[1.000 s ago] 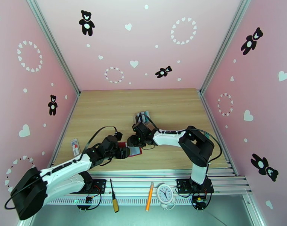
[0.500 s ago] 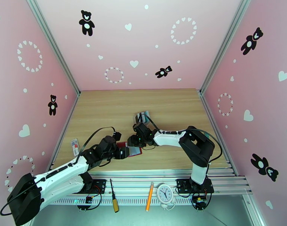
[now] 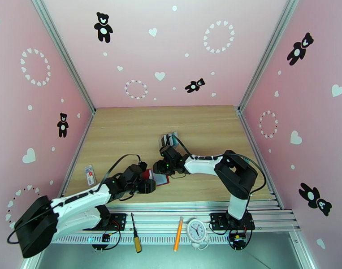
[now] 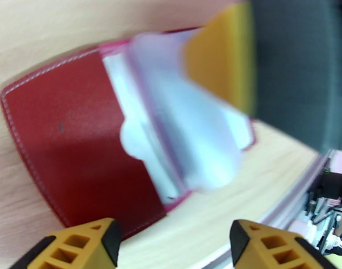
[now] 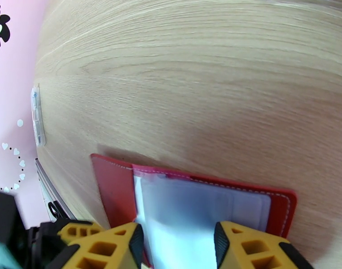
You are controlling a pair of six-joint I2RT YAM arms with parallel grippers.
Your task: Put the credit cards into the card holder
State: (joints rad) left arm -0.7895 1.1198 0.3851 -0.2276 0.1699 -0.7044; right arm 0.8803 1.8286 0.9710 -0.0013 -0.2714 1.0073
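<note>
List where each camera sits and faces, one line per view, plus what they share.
Top external: above and behind the arms, looking down over the table; both arms and bases show.
Left wrist: on the left arm, facing the open card holder; its own fingers at the bottom, a right finger at top.
Right wrist: on the right arm, looking down at the holder's clear pockets; own fingers at the bottom.
Shared: all three show the card holder.

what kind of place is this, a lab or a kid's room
Most likely a robot test booth: pink sticker-covered panels in aluminium framing enclose a wooden table, with two arms bolted to a rail.
</note>
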